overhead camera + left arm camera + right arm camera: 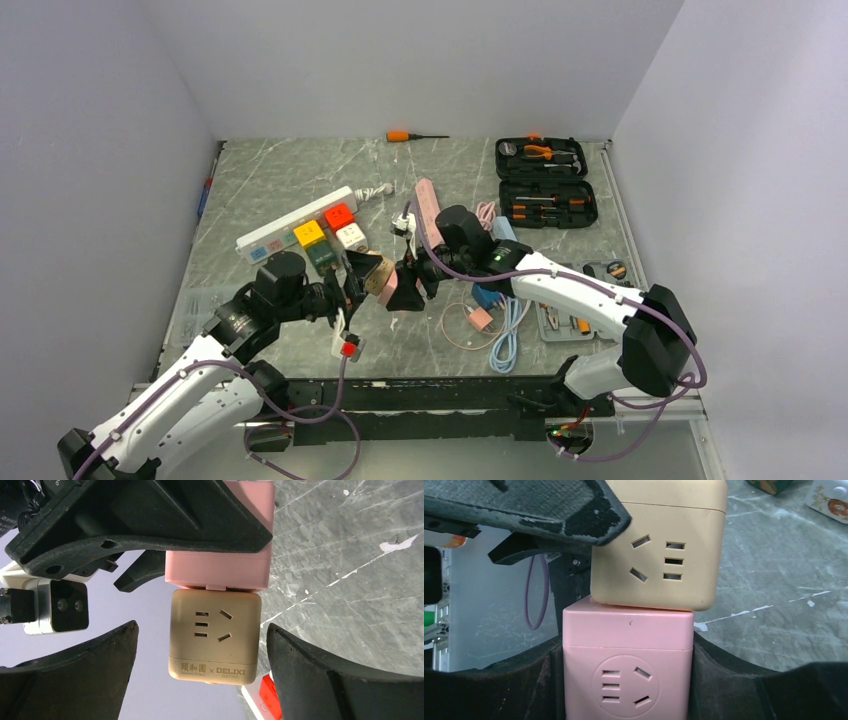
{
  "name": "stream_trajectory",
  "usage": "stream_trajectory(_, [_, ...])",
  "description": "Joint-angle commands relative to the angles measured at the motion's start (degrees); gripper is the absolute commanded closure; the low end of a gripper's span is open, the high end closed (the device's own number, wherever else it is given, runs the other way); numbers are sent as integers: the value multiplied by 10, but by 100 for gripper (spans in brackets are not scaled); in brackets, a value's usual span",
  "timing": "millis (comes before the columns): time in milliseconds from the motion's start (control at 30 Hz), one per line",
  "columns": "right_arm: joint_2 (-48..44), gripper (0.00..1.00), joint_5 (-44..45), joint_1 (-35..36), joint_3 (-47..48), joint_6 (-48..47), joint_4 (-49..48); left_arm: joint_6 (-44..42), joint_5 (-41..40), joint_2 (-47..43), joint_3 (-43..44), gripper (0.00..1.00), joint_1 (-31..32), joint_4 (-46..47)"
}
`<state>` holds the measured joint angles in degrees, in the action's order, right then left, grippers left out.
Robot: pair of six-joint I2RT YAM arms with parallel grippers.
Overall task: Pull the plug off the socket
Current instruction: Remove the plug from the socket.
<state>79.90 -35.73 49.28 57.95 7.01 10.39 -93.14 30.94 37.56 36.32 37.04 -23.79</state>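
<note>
With the right gripper (626,672) clamped on the pink socket cube (627,630), the wide-open left gripper (202,647) should close squarely on the beige plug cube (215,625), then pull straight off.

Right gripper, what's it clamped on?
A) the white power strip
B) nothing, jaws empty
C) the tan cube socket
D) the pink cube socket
D: in the right wrist view the pink cube socket sits wedged between the fingers of the right gripper, with the tan cube socket plugged onto it. The left gripper stands open around the tan one, with gaps on both sides.
</note>
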Motion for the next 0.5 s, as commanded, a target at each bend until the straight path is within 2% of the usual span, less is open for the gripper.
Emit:
stream_trajectory(0, [-3,100,-53,0,35,-5,-31,-33,-8,1,-8,1,12,34])
stream_trajectory(133, [4,100,-63,1,47,-4,-29,-31,-15,6,-14,1,31,39])
stream_trajectory(367, [15,100,-66,5,59,-6,-23,-9,-59,30,2,27,58,45])
stream_trajectory(467, [18,100,-65,9,61,-10,-19,-1,-76,41,10,46,68,50])
